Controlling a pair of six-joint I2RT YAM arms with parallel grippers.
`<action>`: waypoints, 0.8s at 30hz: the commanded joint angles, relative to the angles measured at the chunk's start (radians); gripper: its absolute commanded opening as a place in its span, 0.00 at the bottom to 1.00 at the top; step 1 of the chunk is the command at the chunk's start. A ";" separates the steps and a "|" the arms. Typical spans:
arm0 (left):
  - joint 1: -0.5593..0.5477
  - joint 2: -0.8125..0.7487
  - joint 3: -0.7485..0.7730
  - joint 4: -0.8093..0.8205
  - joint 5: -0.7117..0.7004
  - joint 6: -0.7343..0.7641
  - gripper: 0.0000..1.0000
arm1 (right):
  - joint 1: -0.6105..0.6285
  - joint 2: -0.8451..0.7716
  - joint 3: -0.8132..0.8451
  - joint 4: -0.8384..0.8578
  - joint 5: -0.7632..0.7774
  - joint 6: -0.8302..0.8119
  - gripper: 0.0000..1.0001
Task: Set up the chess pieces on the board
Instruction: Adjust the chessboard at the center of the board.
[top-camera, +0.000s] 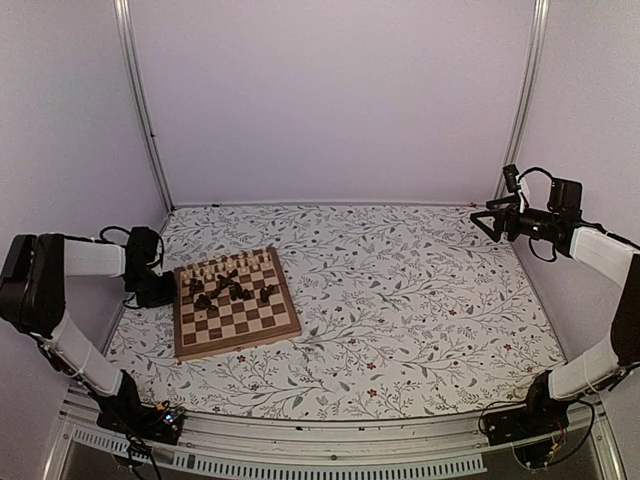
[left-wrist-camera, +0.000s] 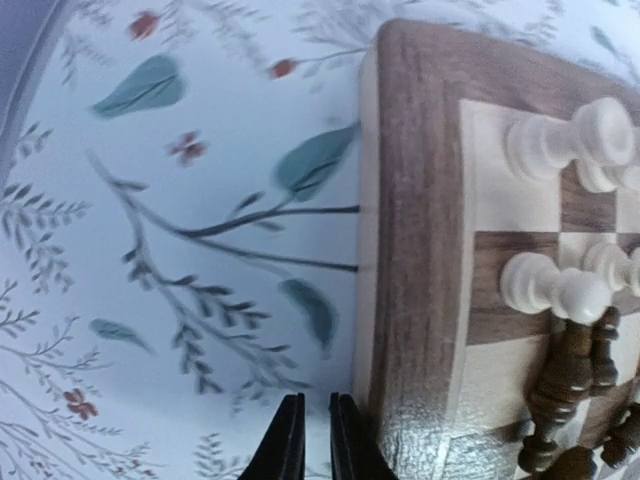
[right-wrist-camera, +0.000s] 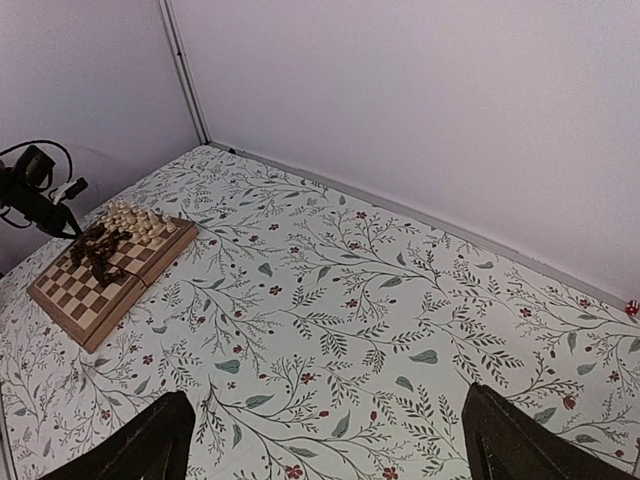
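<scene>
The board lies on the left part of the table, also seen in the right wrist view. Pale chess pieces stand along its far row. Dark chess pieces lie jumbled in a heap just in front of them. My left gripper is low beside the board's left rim, its fingers a narrow slit apart with nothing between them. Close up, pale pieces stand near the corner and dark ones lie tipped over. My right gripper hangs high at the far right, wide open and empty.
A floral table cover spreads over the whole table. Pale walls with metal corner posts close in the back and sides. The left arm's cable and wrist sit just left of the board's far left corner.
</scene>
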 joint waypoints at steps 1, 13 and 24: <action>-0.112 0.032 0.076 0.086 0.018 0.015 0.13 | -0.005 0.012 0.031 -0.008 -0.029 -0.004 0.96; -0.321 0.248 0.270 0.128 0.028 -0.020 0.13 | -0.004 0.046 0.049 -0.051 -0.066 -0.024 0.91; -0.388 0.155 0.262 0.027 -0.025 -0.073 0.13 | -0.005 0.070 0.058 -0.068 -0.074 -0.036 0.90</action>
